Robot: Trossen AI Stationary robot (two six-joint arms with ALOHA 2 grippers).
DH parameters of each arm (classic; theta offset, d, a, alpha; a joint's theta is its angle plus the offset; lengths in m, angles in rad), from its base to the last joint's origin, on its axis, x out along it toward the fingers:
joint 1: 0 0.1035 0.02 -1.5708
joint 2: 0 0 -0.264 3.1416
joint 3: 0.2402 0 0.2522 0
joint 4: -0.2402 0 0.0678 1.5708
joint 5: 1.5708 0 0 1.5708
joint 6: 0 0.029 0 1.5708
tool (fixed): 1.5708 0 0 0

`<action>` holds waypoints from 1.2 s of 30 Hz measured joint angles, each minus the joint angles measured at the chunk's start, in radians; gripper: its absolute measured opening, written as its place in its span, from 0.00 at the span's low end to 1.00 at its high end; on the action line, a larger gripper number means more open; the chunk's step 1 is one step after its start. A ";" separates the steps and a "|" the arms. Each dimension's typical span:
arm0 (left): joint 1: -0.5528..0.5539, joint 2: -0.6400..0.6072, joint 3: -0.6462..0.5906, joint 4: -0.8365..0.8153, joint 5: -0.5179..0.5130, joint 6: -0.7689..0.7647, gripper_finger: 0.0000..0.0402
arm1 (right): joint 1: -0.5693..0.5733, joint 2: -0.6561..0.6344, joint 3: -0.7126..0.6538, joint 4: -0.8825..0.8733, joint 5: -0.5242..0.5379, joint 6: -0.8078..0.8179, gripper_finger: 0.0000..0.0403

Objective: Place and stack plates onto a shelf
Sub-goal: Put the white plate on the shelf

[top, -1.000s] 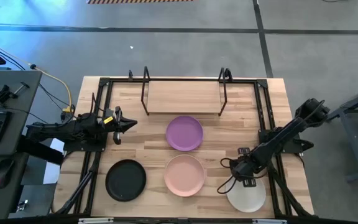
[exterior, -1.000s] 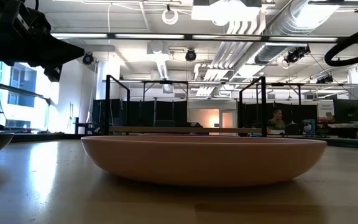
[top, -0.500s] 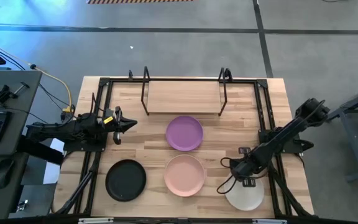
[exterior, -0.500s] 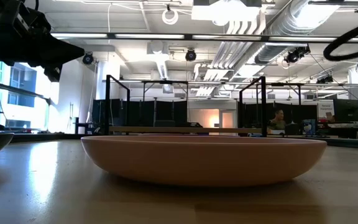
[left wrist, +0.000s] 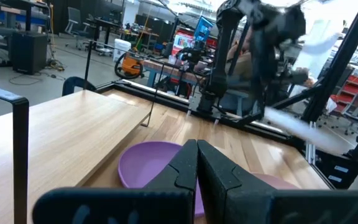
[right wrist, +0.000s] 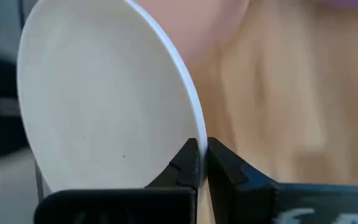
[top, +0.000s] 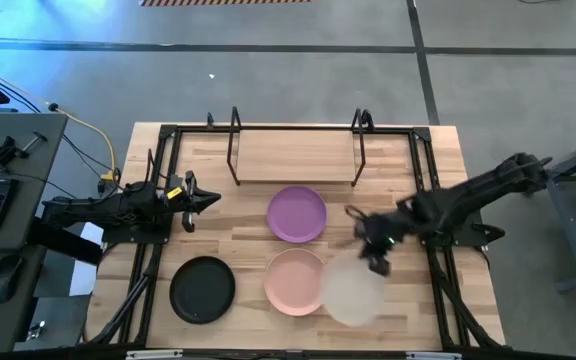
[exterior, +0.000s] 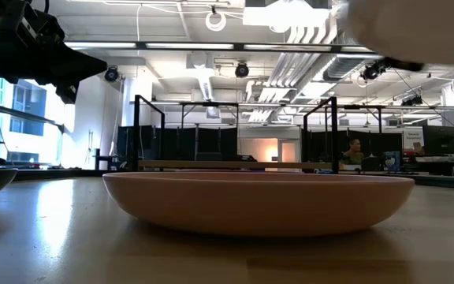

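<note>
High view: cream-white plate [top: 352,293] now lifted by right gripper [top: 375,262]

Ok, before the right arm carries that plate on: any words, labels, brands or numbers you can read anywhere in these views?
None can be read.
Round cream-white plate, round purple plate, round pale pink plate, round black plate: no markings visible.
Light-wood shelf board: none.
Signs in the room behind, left wrist view: too blurred to read.

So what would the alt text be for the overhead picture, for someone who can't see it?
Seen from above, the right arm's end effector holds a white plate over a wooden table, overlapping a pink plate. A purple plate and black plate lie nearby, the shelf is bare, and the left end effector waits.
</note>
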 joint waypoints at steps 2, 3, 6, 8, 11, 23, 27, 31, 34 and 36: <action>0.000 0.000 0.000 0.000 0.000 0.000 0.00 | -0.077 0.035 0.080 0.021 0.017 -0.025 0.00; 0.000 0.000 0.000 0.000 0.000 0.000 0.00 | -0.115 0.059 0.127 0.023 0.028 -0.034 0.00; 0.000 0.000 0.000 0.000 0.000 0.000 0.00 | -0.241 0.134 0.266 0.009 0.028 -0.066 0.00; 0.000 0.000 0.000 0.000 0.000 0.000 0.00 | -0.333 0.187 0.359 -0.015 -0.002 -0.089 0.00; 0.000 0.000 0.000 0.000 0.000 0.000 0.00 | -0.474 0.267 0.490 -0.069 -0.044 -0.141 0.00; 0.000 0.000 0.000 0.000 0.000 0.000 0.00 | -0.842 0.687 0.987 -0.430 0.065 -0.250 0.00; 0.000 0.000 0.000 0.000 0.000 0.000 0.00 | -0.898 0.788 1.049 -0.531 0.083 -0.277 0.00; 0.000 0.000 0.000 0.000 0.000 0.000 0.00 | -0.931 0.845 1.050 -0.548 0.101 -0.277 0.00; 0.000 0.000 0.000 0.000 0.000 0.000 0.00 | -0.951 0.865 1.049 -0.546 0.105 -0.270 0.00; 0.000 0.000 0.000 0.000 0.000 0.000 0.00 | -0.962 0.873 1.049 -0.545 0.123 -0.264 0.00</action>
